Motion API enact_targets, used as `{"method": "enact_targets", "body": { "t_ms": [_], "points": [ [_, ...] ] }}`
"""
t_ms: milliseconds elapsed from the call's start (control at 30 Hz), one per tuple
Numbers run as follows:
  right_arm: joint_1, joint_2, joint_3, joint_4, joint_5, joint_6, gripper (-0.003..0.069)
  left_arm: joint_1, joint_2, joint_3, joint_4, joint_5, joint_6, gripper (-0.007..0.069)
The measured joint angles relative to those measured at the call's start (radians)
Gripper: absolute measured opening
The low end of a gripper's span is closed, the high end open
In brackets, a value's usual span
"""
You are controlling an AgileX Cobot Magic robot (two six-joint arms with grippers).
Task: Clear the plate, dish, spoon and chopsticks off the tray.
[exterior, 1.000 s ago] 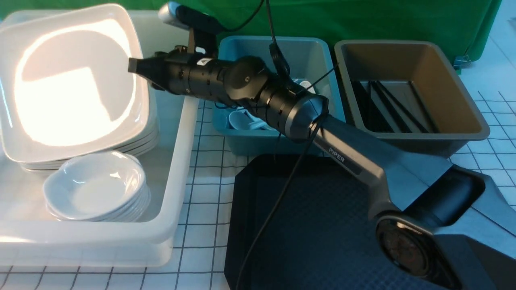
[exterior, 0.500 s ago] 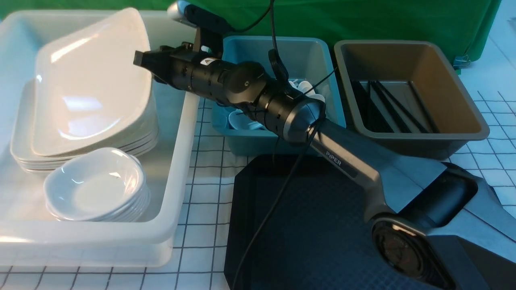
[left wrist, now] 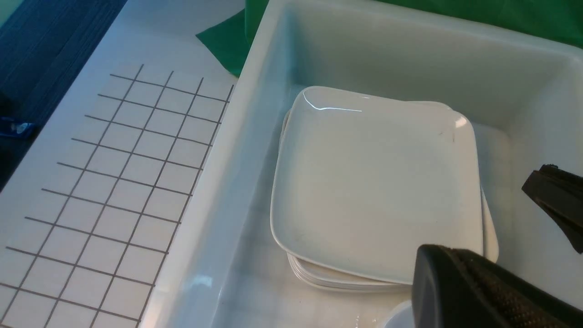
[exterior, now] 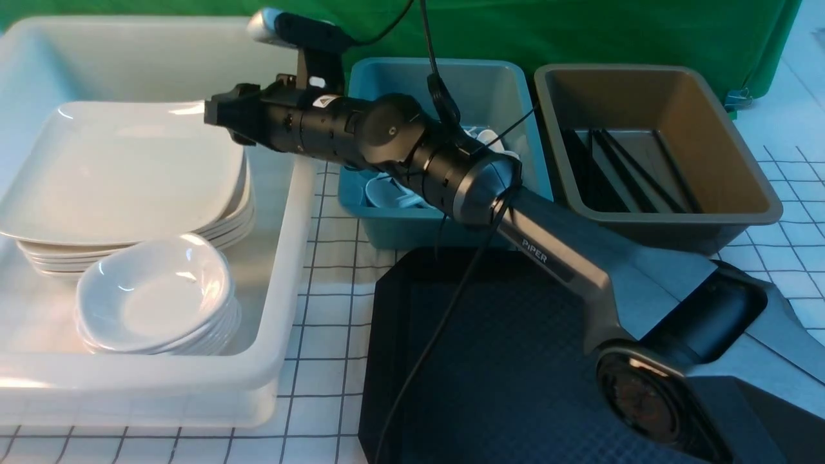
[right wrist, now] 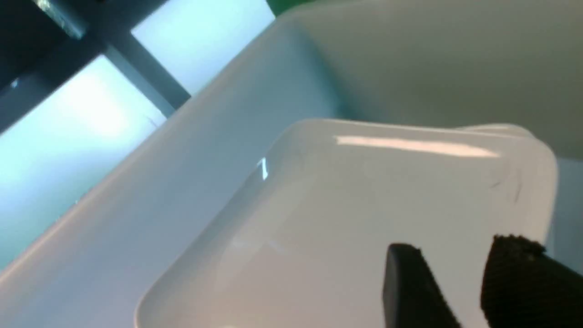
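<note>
in the front view the right arm [exterior: 412, 148] hides part of the teal bin [exterior: 503, 84] and of the spoons [exterior: 383, 190] in it, and its base covers the right side of the tray [exterior: 515, 361]. the tub [exterior: 283, 258] and tray run off the picture's edges. the left gripper [left wrist: 455, 282] shows only as a black slab cut by the frame, a dish [left wrist: 398, 319] as a sliver. the right wrist view is blurred.

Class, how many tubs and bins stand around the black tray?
3: the white tub left of the tray, the teal bin behind it, and the brown bin right of the teal one. None seems hidden.
</note>
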Motion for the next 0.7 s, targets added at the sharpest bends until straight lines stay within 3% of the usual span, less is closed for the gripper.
{"method": "enact_targets", "body": {
  "t_ms": [167, 200, 467, 700],
  "points": [
    [-0.046, -0.066, 0.003, -0.037, 0.249, -0.003, 0.0292, 0.000, 0.000, 0.000, 0.001, 0.000, 0.000, -0.0001],
    [-0.084, -0.104, 0.007, -0.050, 0.384, -0.003, 0.0262, 0.000, 0.000, 0.000, 0.000, 0.000, 0.000, -0.0001],
    [-0.252, -0.347, 0.007, -0.066, 0.934, -0.001, 0.0083, 0.000, 0.000, 0.000, -0.007, -0.002, 0.000, -0.0001],
    [-0.333, -0.517, 0.008, -0.178, 0.965, 0.107, 0.0036, 0.000, 0.018, 0.000, -0.052, -0.009, 0.001, -0.0001]
  ]
}}
